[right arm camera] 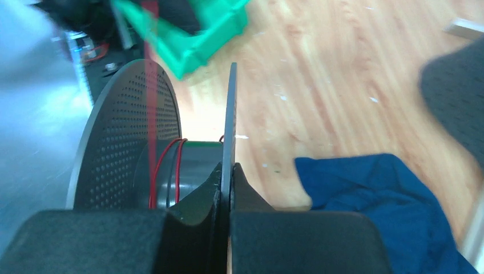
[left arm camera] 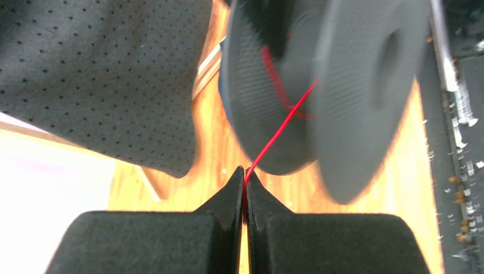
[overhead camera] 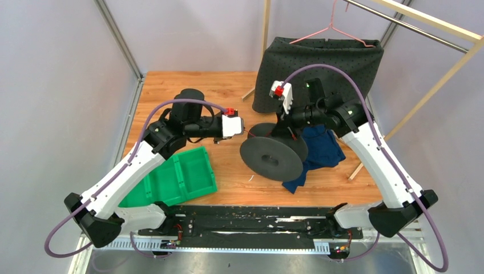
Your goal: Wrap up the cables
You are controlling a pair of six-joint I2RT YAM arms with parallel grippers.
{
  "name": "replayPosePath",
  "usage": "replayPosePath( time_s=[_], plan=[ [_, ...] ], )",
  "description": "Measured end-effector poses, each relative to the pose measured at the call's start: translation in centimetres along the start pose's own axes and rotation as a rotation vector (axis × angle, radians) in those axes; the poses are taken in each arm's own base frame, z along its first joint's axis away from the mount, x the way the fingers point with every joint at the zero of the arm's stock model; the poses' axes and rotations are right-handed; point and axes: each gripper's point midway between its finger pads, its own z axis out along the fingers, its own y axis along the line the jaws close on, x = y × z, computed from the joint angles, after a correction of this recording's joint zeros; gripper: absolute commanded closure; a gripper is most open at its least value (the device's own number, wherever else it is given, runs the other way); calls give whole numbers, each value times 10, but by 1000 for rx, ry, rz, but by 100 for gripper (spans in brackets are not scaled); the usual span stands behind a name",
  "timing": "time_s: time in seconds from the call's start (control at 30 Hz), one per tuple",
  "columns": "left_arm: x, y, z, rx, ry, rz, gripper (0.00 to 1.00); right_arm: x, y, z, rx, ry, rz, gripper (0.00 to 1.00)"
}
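Two arms reach in over a wooden desk (overhead camera: 171, 85) closed in by pale lilac panels (overhead camera: 57, 85) on metal posts. A light wooden rack (overhead camera: 439, 25) crosses the rear right corner, with a pink hanger (overhead camera: 328, 28) below it. A dark grey dotted fabric cover (overhead camera: 319, 57) hangs from the hanger at the back edge. A black rail (overhead camera: 251, 220) runs along the near edge between the arm bases.

One green bin (overhead camera: 194, 171) sits on the near left of the desk, partly under the left arm. Its two visible compartments show only bare green floor, and the arm hides the rest. A crumpled blue cloth (overhead camera: 319, 151) lies on the wood to the right of centre, just beside a dark grey spool (overhead camera: 273, 157) that the right claw holds up in the air above mid-desk.

The red cable (left arm camera: 279, 128) runs taut from the spool to the left claw (left arm camera: 244, 174), whose fingers are pressed together on it at their tips. The right wrist view shows a few red turns lying around the spool's core between the two perforated flanges. The right claw (right arm camera: 227, 168) is pinched on the thin edge of one flange, above the blue cloth. Any dark-coloured cable cannot be made out.
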Motion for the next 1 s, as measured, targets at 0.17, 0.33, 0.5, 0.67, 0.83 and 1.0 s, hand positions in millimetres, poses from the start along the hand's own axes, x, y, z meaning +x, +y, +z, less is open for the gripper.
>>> replayPosePath(
  time_s=[0.17,0.33,0.5,0.67,0.83,1.0],
  plan=[
    [14,11,2,-28,49,107,100,-2,30,-12,-118,-7,-10,99],
    [19,16,6,-21,62,166,100,-6,33,-17,-126,-15,-27,99],
    [20,18,6,-16,58,150,100,-12,24,-21,-50,-43,-16,99],
    [23,13,5,-14,38,70,100,-28,18,-33,42,-124,-12,99],
    [32,6,1,-37,-5,-16,100,-43,12,-33,70,-213,25,99],
    [38,9,0,-90,-61,-92,100,-53,2,-29,95,-273,93,99]
  ],
)
